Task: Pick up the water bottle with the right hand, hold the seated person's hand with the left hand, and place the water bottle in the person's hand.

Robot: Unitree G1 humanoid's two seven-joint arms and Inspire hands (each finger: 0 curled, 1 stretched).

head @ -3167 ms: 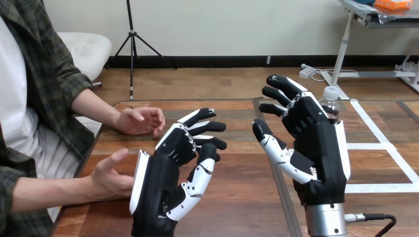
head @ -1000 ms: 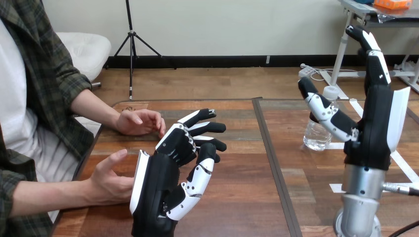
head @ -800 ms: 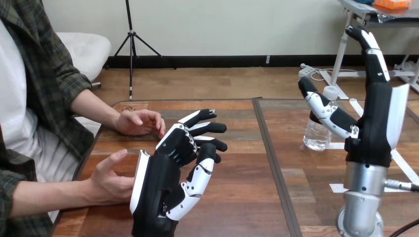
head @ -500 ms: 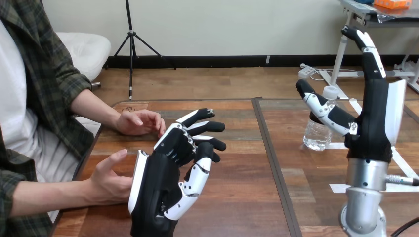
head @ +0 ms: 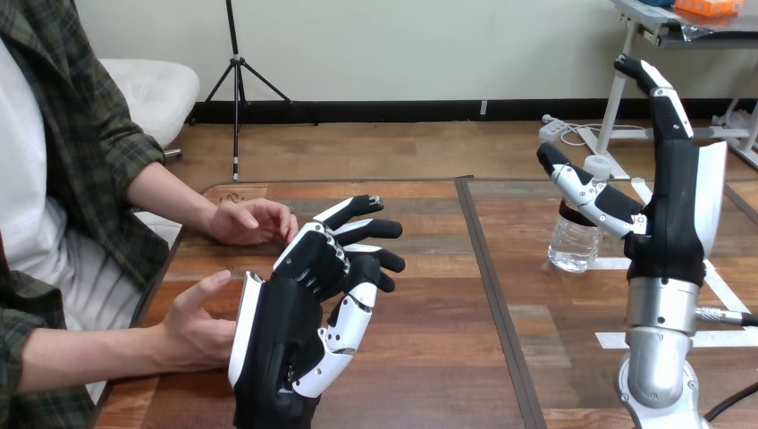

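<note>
— Wood-brown boards are seen across the worktop [head: 429, 357]; how is it divided?
— A dark strip [head: 501, 295] is run from 12 to 6 o'clock through its middle, and white tape lines [head: 715, 290] are laid on the half toward 3 o'clock.
— Where is the water bottle placed?
— The water bottle [head: 568, 246] is stood upright on that 3 o'clock half, beside the tape, with its white cap on. It is found at 10 o'clock from the palm of the right hand [head: 677, 223].
— How is that hand held?
— It is raised with its fingers straight toward 12 o'clock and nothing is gripped. The thumb is stretched toward 10 o'clock across the bottle's neck; whether the two touch cannot be told.
— And the left hand?
— The left hand [head: 282, 335] is set toward 7 o'clock, well apart from the bottle, with its fingers loosely bent and nothing held.
— The person?
— The nearer person's hand [head: 201, 326] is held open just at 9 o'clock of the left hand's white back shell; contact cannot be made out. The farther person's hand [head: 255, 219] is rested on the worktop at 11 o'clock, apart.
— What is hidden?
— The bottle's neck is covered by the thumb.
</note>
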